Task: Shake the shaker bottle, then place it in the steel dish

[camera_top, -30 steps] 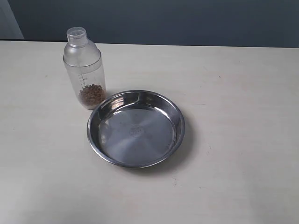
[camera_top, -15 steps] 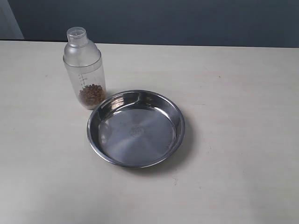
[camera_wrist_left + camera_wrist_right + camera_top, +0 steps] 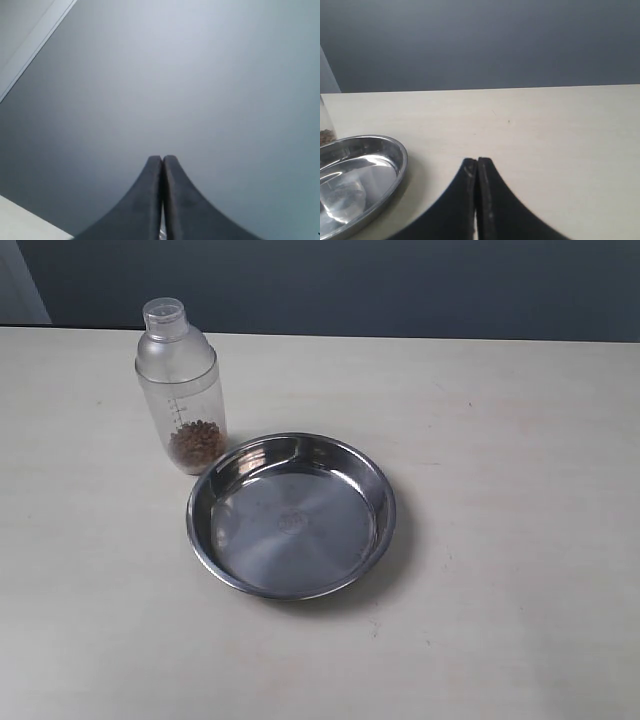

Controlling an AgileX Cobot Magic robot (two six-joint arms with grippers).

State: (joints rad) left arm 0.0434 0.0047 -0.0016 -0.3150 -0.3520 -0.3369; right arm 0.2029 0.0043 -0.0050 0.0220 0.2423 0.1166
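Note:
The shaker bottle [image 3: 182,390] stands upright on the table, clear frosted plastic with brown granules at its bottom, just beyond the far left rim of the steel dish [image 3: 225,571]. The dish lies flat and holds nothing. Neither arm shows in the exterior view. My left gripper [image 3: 163,159] is shut with its fingers pressed together, facing only a grey wall. My right gripper [image 3: 477,161] is shut too, well above bare table, with the steel dish [image 3: 400,161] off to one side and a sliver of the shaker bottle [image 3: 325,129] at the frame edge.
The pale table [image 3: 500,440] carries only the bottle and the dish. A dark grey wall [image 3: 350,285] runs behind the table's far edge.

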